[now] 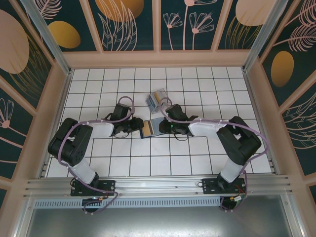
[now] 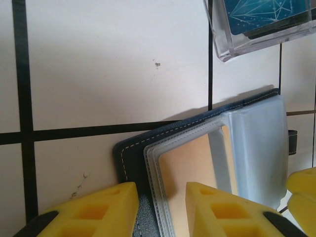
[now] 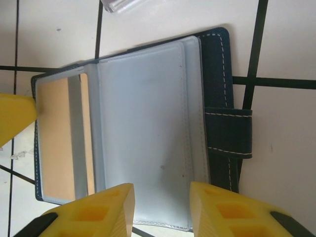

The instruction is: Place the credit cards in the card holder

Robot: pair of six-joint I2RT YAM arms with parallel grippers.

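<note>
The credit cards sit in two places. A tan-gold card lies inside a clear pocket of the open dark blue wallet, in the half of the wallet nearest your left arm. A blue card with thin white lines stands in the card holder, which is just beyond the wallet's far edge and apart from it on the white tiled table.

Your left gripper hangs over the wallet's left edge with its jaws spread partway and nothing pinched. One yellow finger is above the wallet's stitched dark border. The other is above the clear pocket that holds the tan-gold card. You cannot tell whether the tips touch the wallet.

Your right gripper hangs over the wallet's right half, also with its jaws spread partway and nothing between them. The fingers are spread over the pale inner panel beside the tan-gold card. The wallet's strap sticks out from its right edge, lying flat. In the overhead view the two grippers face each other across the wallet, one at each side of it.
</note>
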